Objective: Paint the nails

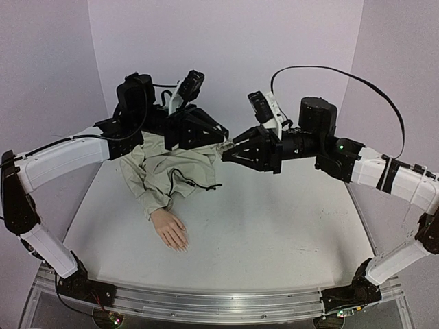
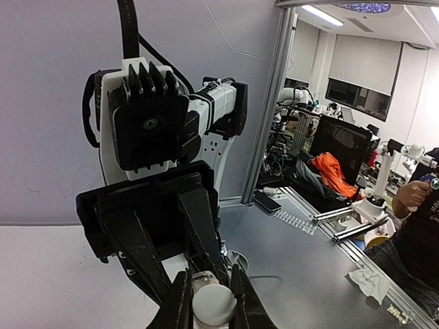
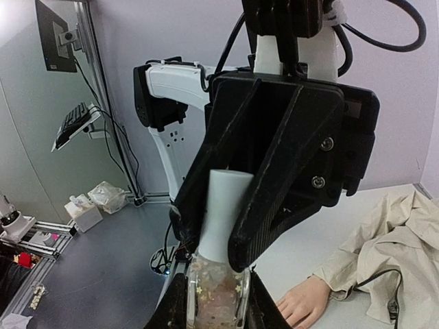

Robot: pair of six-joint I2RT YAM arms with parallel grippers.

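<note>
My right gripper [image 3: 214, 305] is closed on a clear glass bottle [image 3: 212, 288]. My left gripper [image 2: 209, 305] pinches the white cap [image 3: 223, 205], which sits on the bottle neck. The two meet in the air over the table [image 1: 274, 226], toward 12 o'clock in the top view. The mannequin hand [image 1: 170, 228] lies flat on the table at about 8 o'clock from the centre, well apart from the bottle, with its fingers pointing to 5 o'clock. The nails [image 1: 180, 245] are at the finger ends, too small for me to tell their colour. The beige sleeve [image 1: 161, 175] runs up toward 11 o'clock.
</note>
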